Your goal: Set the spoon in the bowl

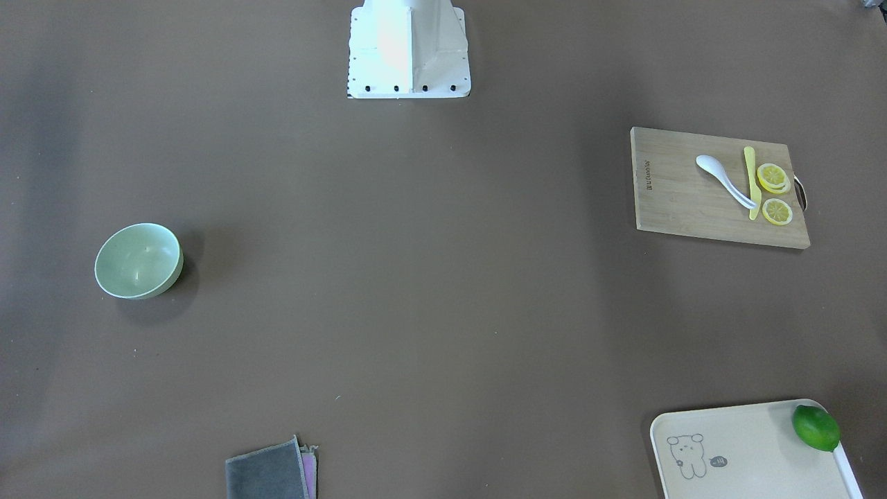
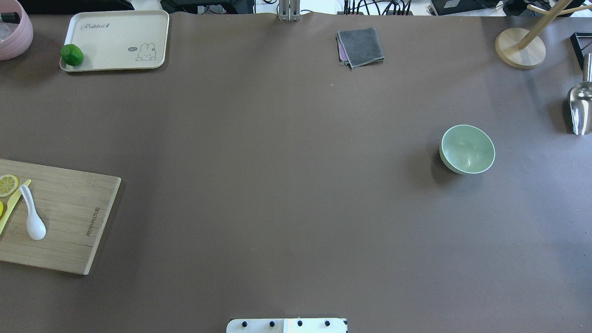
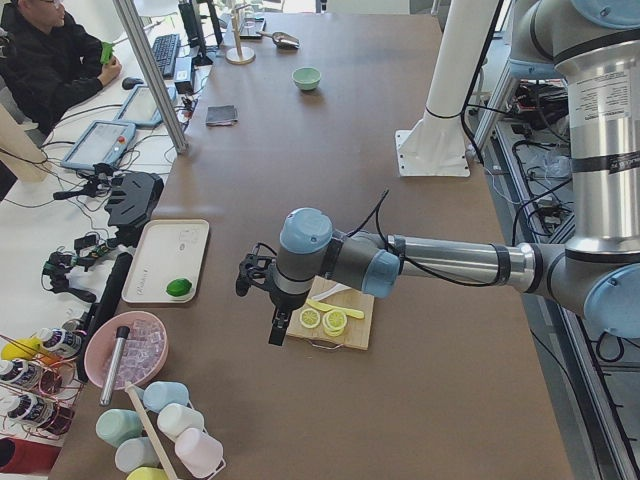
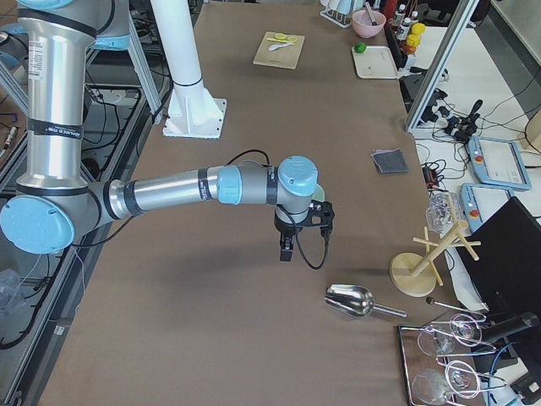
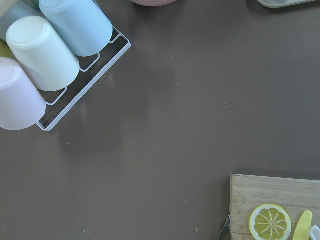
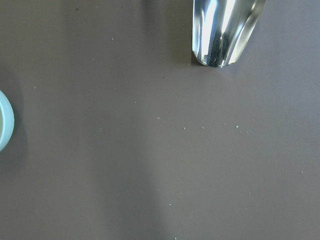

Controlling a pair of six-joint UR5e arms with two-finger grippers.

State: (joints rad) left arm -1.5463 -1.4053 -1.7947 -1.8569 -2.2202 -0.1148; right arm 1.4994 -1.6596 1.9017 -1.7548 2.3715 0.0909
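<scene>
Spoon (image 1: 724,180) on the cutting board (image 1: 669,197), bowl (image 1: 138,260) well apart from it.
The white spoon lies at the left of the tabletop (image 1: 443,291), its handle tip against a yellow knife (image 1: 751,181) beside lemon slices (image 1: 773,177). The bowl stands upright at the right. The left gripper (image 3: 277,328) hangs by the board and the right gripper (image 4: 287,250) by the bowl; I cannot tell whether either is wide or narrow.

I count one spoon (image 1: 724,179), one bowl (image 1: 138,261), one cutting board (image 1: 675,201), one yellow knife (image 1: 751,181), one tray (image 1: 741,450), one lime (image 1: 815,427)
</scene>
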